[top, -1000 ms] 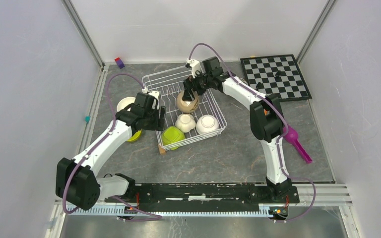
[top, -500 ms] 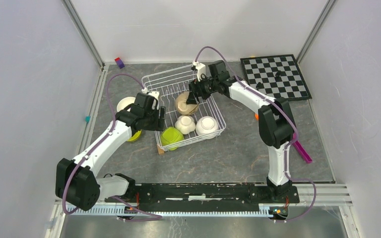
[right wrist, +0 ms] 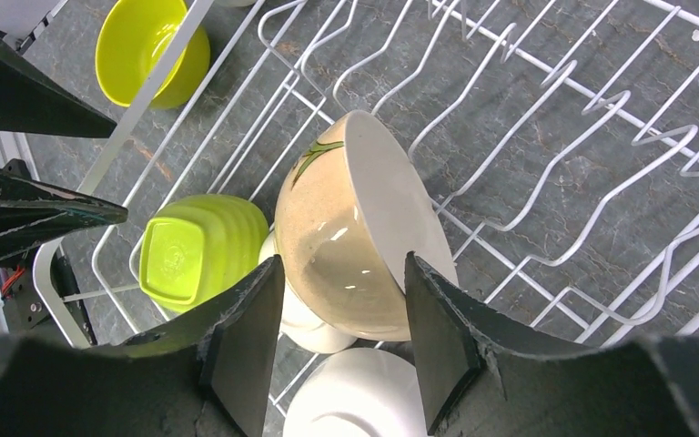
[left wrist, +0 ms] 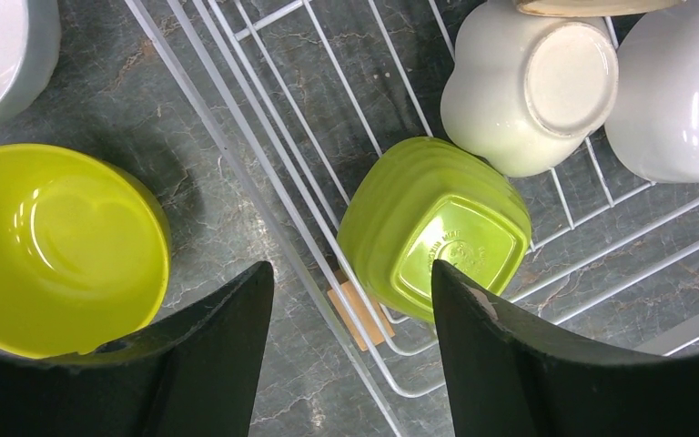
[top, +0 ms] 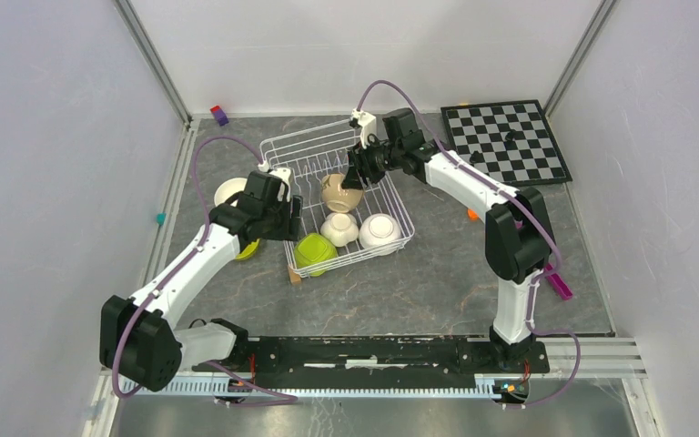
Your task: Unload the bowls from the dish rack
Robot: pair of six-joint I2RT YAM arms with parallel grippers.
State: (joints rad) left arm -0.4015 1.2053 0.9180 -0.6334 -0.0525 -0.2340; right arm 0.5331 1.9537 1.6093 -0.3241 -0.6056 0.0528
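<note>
Bowls (top: 342, 227): four racked, two out; left jaws open; right jaws' grip unclear.

Lab robot cell. White wall panels (top: 45, 137) and metal frame posts (top: 153, 62) box in a grey stone-patterned table (top: 419, 282); left arm (top: 191, 264) and right arm (top: 473, 187) bolted to a rail (top: 373, 350) at its near edge.

1. On the underside of the lime green bowl (left wrist: 432, 238), which lies upturned just ahead of the left gripper (left wrist: 350, 280) and nearer its right finger, a short line of raised lettering crosses the square base. It is in the bowl's own colour and too small and faint to make out any word.
2. No other text, label, brand, number or sign can be read in any view.
</note>
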